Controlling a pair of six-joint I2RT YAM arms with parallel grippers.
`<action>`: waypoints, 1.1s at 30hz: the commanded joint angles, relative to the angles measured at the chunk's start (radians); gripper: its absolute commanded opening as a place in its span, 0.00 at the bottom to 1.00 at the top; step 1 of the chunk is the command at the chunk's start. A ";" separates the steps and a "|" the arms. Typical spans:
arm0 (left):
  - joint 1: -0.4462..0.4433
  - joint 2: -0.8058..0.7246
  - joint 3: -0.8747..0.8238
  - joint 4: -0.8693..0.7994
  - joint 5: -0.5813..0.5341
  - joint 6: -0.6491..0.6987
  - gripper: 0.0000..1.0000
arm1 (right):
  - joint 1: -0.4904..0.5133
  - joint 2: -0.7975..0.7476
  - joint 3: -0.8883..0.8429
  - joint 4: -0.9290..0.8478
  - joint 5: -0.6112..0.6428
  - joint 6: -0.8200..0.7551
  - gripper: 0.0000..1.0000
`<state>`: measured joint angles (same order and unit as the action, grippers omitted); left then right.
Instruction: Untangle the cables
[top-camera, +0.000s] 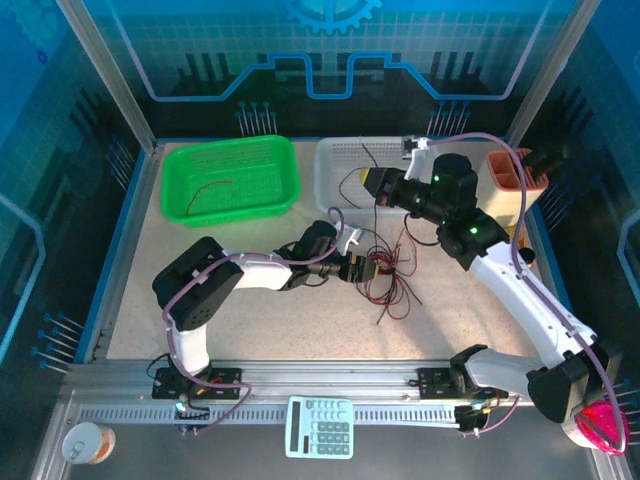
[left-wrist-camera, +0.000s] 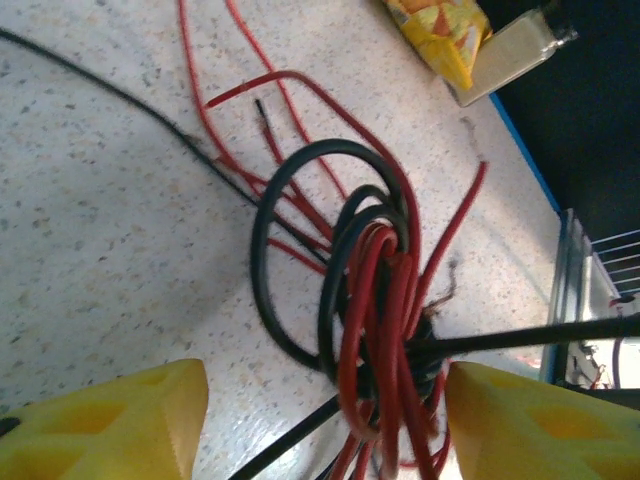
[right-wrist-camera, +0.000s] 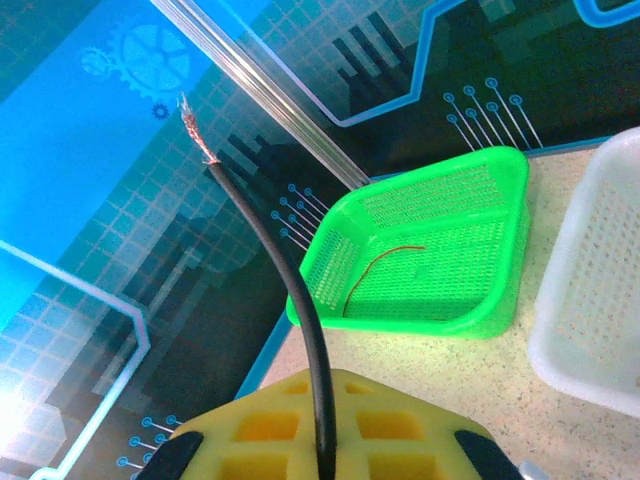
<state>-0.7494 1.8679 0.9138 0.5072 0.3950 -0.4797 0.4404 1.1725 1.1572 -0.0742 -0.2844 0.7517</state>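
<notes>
The cables (top-camera: 388, 278) lie as a tangle of thin red and black wires on the speckled table, right of the middle. My left gripper (top-camera: 363, 268) is low at the tangle's left side. In the left wrist view its yellow fingers (left-wrist-camera: 120, 420) stand open on either side of the knotted bundle (left-wrist-camera: 380, 310), the right one almost against it. My right gripper (top-camera: 373, 184) hovers over the white basket (top-camera: 340, 152), shut on a black cable (right-wrist-camera: 300, 290). That cable rises from the pressed yellow pads (right-wrist-camera: 250, 440) to a frayed copper end.
A green basket (top-camera: 232, 178) at the back left holds one red wire (right-wrist-camera: 385, 262). A tan holder (top-camera: 512, 182) stands at the back right. A yellow packet (left-wrist-camera: 440, 30) lies beyond the tangle. A calculator (top-camera: 320, 427) rests on the front rail.
</notes>
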 joint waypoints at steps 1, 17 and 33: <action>-0.007 0.015 0.018 0.105 0.060 -0.031 0.60 | 0.015 -0.025 0.048 0.048 -0.024 0.020 0.00; 0.028 -0.080 -0.114 0.172 0.043 -0.037 0.22 | -0.112 -0.088 0.068 -0.027 0.012 -0.014 0.00; 0.067 -0.134 -0.178 0.137 0.009 -0.050 0.00 | -0.357 -0.161 0.154 -0.045 -0.050 0.044 0.00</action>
<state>-0.6998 1.7462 0.7780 0.7029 0.4316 -0.5255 0.1318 1.0653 1.2331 -0.1852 -0.3252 0.7712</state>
